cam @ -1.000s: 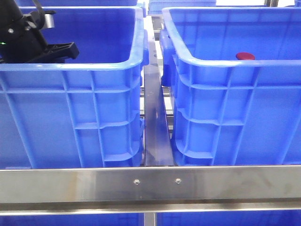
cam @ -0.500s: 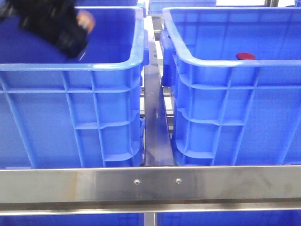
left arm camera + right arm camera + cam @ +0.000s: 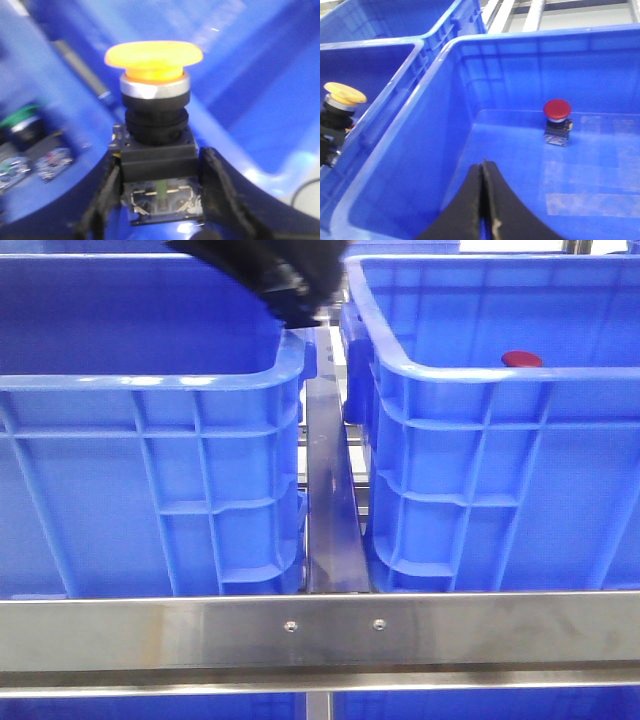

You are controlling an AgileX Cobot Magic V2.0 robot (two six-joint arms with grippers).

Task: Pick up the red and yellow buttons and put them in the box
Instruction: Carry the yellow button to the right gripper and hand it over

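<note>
My left gripper (image 3: 159,172) is shut on the black body of a yellow button (image 3: 153,55), with the cap pointing away from the fingers. In the front view my left arm (image 3: 268,272) is a dark blur above the inner rim of the left crate (image 3: 150,380). The held yellow button also shows in the right wrist view (image 3: 343,94). A red button (image 3: 556,110) stands on the floor of the right box (image 3: 470,42); its cap shows over the rim in the front view (image 3: 521,359). My right gripper (image 3: 483,167) is shut and empty above that box's floor.
A green button (image 3: 22,122) and other small parts lie in the left crate below the left gripper. A steel rail (image 3: 330,490) runs between the crates and a steel bar (image 3: 320,630) crosses the front.
My left arm rose out of the left crate and swung right with the yellow button, from the far left to above the crate's inner rim. The red button has not moved.
</note>
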